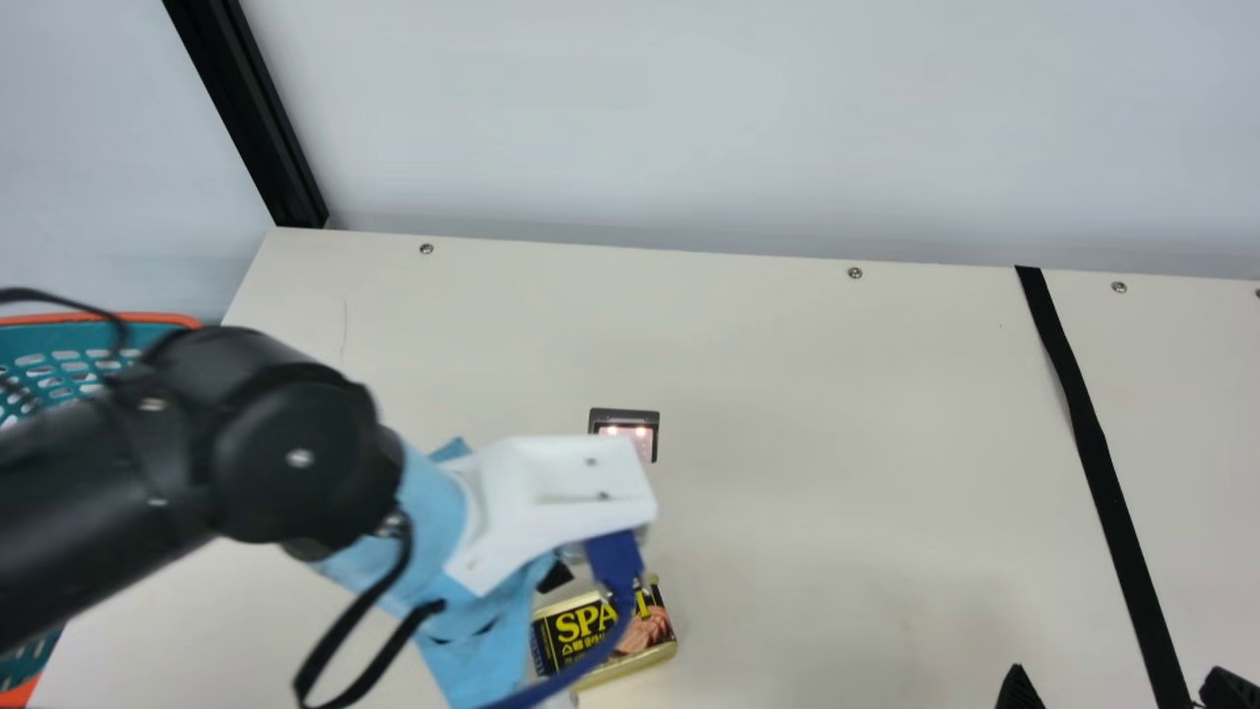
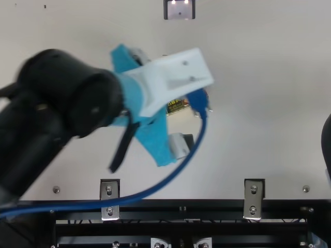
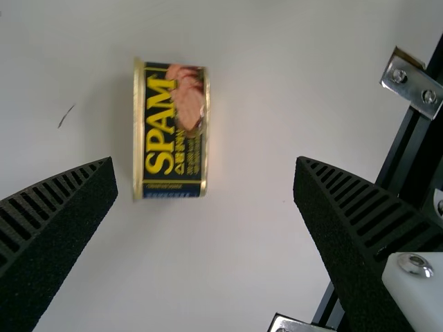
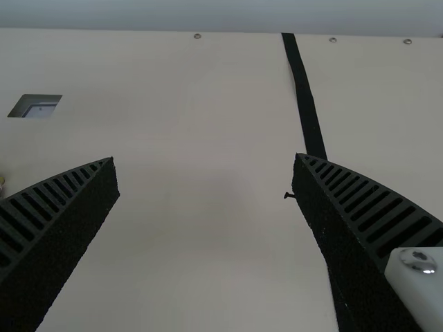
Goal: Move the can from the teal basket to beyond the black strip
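The can (image 1: 645,640) lies on its side on the table in the main view, partly behind the left gripper (image 1: 551,502) and its blue cable. From above, a bit of the can (image 2: 176,107) peeks out under the white mount. In the left wrist view the left gripper (image 3: 205,162) is open above the can (image 3: 173,131), touching nothing. The right gripper (image 1: 1122,687) is at the main view's bottom right; its wrist view shows the right gripper (image 4: 205,159) open with nothing between its fingers. The black strip (image 1: 1102,463) runs down the table's right side. The teal basket (image 1: 59,369) is at far left, partly behind the left arm.
A small dark-framed square (image 1: 624,433) is set in the table (image 1: 837,443) behind the left gripper. A black post (image 1: 251,118) rises at the back left corner. Metal brackets (image 2: 253,199) and a black frame line the table edge in the top view.
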{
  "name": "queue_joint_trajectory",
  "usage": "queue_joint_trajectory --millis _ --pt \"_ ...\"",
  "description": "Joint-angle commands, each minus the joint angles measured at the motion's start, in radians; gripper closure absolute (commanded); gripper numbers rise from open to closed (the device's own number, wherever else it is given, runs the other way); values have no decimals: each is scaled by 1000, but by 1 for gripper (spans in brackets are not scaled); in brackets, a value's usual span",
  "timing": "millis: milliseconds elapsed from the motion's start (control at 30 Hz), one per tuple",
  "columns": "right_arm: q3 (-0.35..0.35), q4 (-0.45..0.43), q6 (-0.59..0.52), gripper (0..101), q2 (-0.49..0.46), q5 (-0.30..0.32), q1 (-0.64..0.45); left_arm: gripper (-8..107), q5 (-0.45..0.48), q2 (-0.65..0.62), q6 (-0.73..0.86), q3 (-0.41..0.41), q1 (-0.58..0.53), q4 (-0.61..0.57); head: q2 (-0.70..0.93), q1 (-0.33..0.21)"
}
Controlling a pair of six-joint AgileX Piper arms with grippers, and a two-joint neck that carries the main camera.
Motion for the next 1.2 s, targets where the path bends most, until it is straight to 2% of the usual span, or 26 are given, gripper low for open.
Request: queue_joint_trajectory --millis 0,267,467,767,967,1167 --pt "0 0 0 0 0 0 0 9 -23 -68 -41 28 49 9 -4 -6" --pt "-2 -6 0 0 5 -4 3 9 -176 -244 -220 155 195 133 -4 -6" --pt "-45 -47 -1 0 90 -59 28 9 -303 -368 -337 261 289 218 -4 -6" --pt "-221 -134 -22 0 330 -150 84 9 -457 -527 -470 409 380 328 -4 -6" --pt "-358 -133 -91 0 487 -150 119 9 -520 -629 -528 496 426 370 -4 -6" --pt "-480 -57 -245 0 632 -118 115 9 -554 -749 -567 578 488 390 -4 -6"
